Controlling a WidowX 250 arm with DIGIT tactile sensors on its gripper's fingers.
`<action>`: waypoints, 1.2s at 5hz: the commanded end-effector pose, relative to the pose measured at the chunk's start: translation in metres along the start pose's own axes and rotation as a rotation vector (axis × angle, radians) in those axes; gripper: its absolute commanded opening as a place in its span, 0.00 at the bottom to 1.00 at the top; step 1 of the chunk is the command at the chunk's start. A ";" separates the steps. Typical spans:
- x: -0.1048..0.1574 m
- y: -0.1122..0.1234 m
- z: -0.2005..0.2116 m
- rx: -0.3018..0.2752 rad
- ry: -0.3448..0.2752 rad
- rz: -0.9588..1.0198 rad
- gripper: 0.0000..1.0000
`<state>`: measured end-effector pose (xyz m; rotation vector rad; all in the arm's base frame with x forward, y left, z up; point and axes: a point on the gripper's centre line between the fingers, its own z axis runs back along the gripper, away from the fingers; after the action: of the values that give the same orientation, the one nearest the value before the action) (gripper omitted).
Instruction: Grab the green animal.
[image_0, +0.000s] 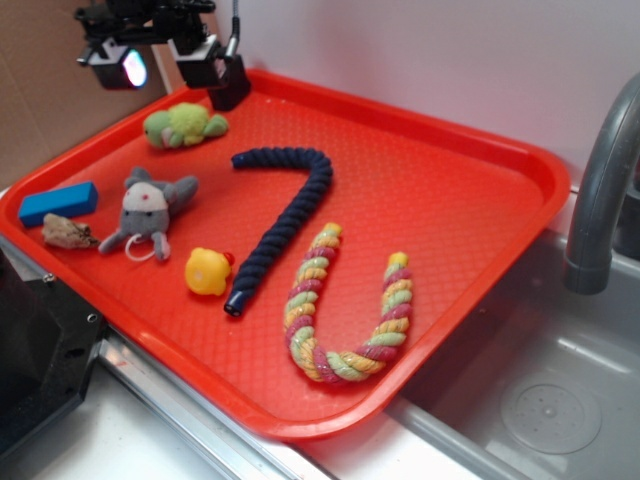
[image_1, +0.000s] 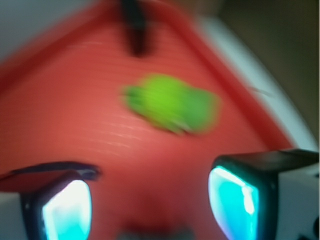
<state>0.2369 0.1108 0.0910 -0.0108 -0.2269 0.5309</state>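
You're looking at the tool (image_0: 172, 55) hanging at the upper left of the exterior view, above the tray's (image_0: 480, 160) far corner. Its fingers are sitting wide apart and gripping nothing. The turtle (image_0: 183, 125) is lying on the tray just below and in front of it, clear of the fingers, near the tray's back rim.

In the wrist view the turtle (image_1: 172, 102) is showing slightly above centre, between the two finger pads (image_1: 67, 210) but further up the frame, so I'd judge you're in the approach, not yet over it.

Doing it well:
- Be centring the turtle between the pads before you're dropping.
- Come straight down; the plush is soft, so I'd expect it to squash and hold if you're closing on the body rather than on the head or feet.
- Mouse (image_0: 148, 210) and dark rope (image_0: 285, 215) are lying well apart from it, so a snag looks unlikely. The rim is the closer hazard.

Hard to make out:
- Wrist view is heavily blurred; turtle's head end and orientation aren't readable there.
- Exterior view is cutting off the arm at the top edge.
- Height above the tray isn't clear from either view.
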 end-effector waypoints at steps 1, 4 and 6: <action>0.039 0.032 -0.029 -0.112 0.034 -0.453 1.00; 0.036 -0.011 -0.081 -0.132 0.163 -1.026 0.07; 0.021 -0.008 -0.048 -0.086 0.073 -0.937 0.00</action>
<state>0.2585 0.0956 0.0273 -0.0435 -0.1076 -0.4008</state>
